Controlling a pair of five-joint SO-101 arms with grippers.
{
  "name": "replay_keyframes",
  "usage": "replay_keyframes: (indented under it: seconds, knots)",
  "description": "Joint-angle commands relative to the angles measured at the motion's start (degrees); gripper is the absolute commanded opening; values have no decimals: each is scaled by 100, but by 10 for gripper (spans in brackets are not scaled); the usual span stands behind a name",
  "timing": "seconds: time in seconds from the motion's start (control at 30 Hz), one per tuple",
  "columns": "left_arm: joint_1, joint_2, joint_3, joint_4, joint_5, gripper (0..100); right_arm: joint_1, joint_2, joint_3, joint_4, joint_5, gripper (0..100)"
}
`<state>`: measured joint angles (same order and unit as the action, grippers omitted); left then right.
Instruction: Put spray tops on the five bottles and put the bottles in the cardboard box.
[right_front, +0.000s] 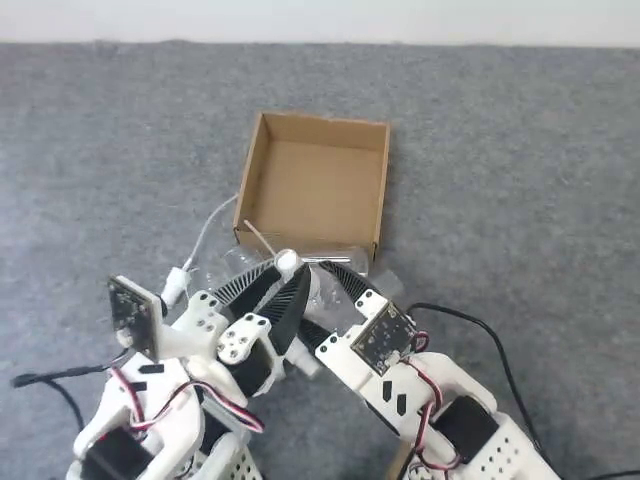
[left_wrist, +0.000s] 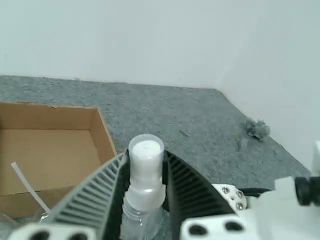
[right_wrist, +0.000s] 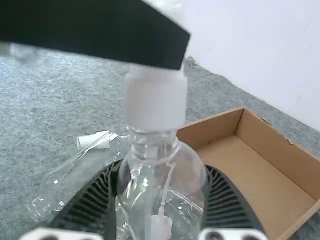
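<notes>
We count one brown cardboard box (right_front: 315, 185), several clear plastic bottles and several white spray tops. Beside the box, our right gripper (right_wrist: 161, 172) pinches the upright bottle (right_wrist: 160, 160), and our left gripper (left_wrist: 145, 160) pinches the spray top (left_wrist: 145, 172) on its neck. The lying bottles (right_wrist: 75, 175) and other tops (right_wrist: 94, 141) rest nearby.

The brown cardboard box (right_front: 315, 185) sits on the grey carpeted table (right_front: 520, 180). Just before it is an upright clear plastic bottle (right_wrist: 159, 155) with a white spray top (left_wrist: 145, 167) on it, and another clear bottle (right_wrist: 70, 182) lies to its left.
</notes>
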<state>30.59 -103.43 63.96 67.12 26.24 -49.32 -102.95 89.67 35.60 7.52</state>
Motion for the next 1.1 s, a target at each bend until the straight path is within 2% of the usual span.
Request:
replay_keyframes:
  seconds: [0.0, 0.13, 0.33, 0.57, 0.93, 1.07]
  knots:
    - [70, -79, -13, 264, -360, 12, 4, -110, -114, -13, 9, 83]
    - [70, -79, -13, 369, -615, 12, 4, -110, -176, 22, -308, 83]
    - [70, -79, -13, 457, -835, 18, -4, -110, -185, 180, -369, 83]
    - [70, -79, -48, 782, -879, 230, -4, -110, -185, 215, -378, 83]
    - [53, -70, -866, 800, -967, 236, 4, -110, -185, 215, -378, 65]
    - [-554, -70, -1015, 756, -1222, 236, 4, -110, -185, 215, -360, 3]
